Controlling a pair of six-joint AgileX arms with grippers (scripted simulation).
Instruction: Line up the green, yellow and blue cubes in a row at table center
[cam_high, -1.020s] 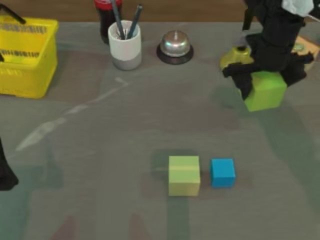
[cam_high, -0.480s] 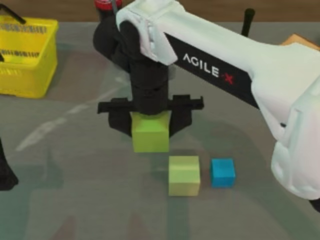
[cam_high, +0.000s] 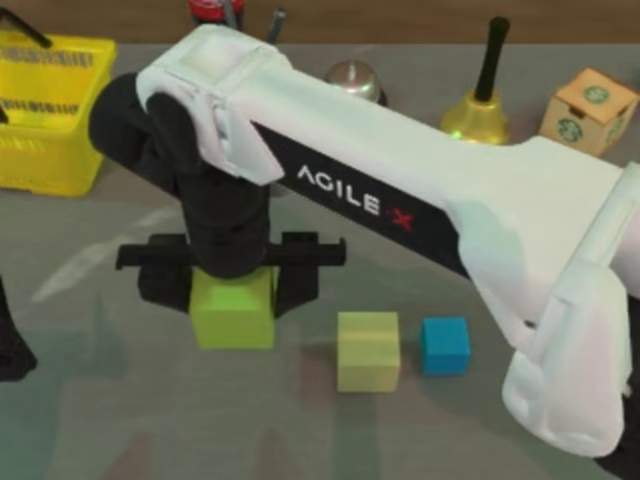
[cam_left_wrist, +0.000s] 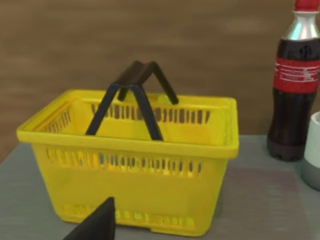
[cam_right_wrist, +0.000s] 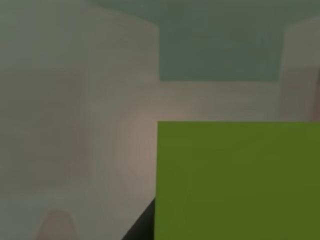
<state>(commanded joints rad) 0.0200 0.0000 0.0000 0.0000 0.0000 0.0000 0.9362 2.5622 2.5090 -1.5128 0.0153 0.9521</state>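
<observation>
My right gripper (cam_high: 232, 290) is shut on the lime-green cube (cam_high: 235, 320), holding it just left of the pale yellow cube (cam_high: 368, 350) with a small gap between them. The small blue cube (cam_high: 445, 345) sits close on the yellow cube's right, so the three lie roughly in one line on the grey-green table (cam_high: 120, 420). In the right wrist view the green cube (cam_right_wrist: 237, 180) fills the near corner, low over the tabletop. My left gripper (cam_high: 10, 350) is parked at the table's left edge.
A yellow basket (cam_high: 50, 120) stands at the back left, and shows in the left wrist view (cam_left_wrist: 135, 160) beside a cola bottle (cam_left_wrist: 295, 85). A service bell (cam_high: 352, 75), a gold handbell (cam_high: 478, 110) and a tan logo cube (cam_high: 588, 105) line the back.
My right arm has swung from the back right across the table with the green cube, carrying it leftward and forward to the yellow cube's left side. The left arm stayed still.
</observation>
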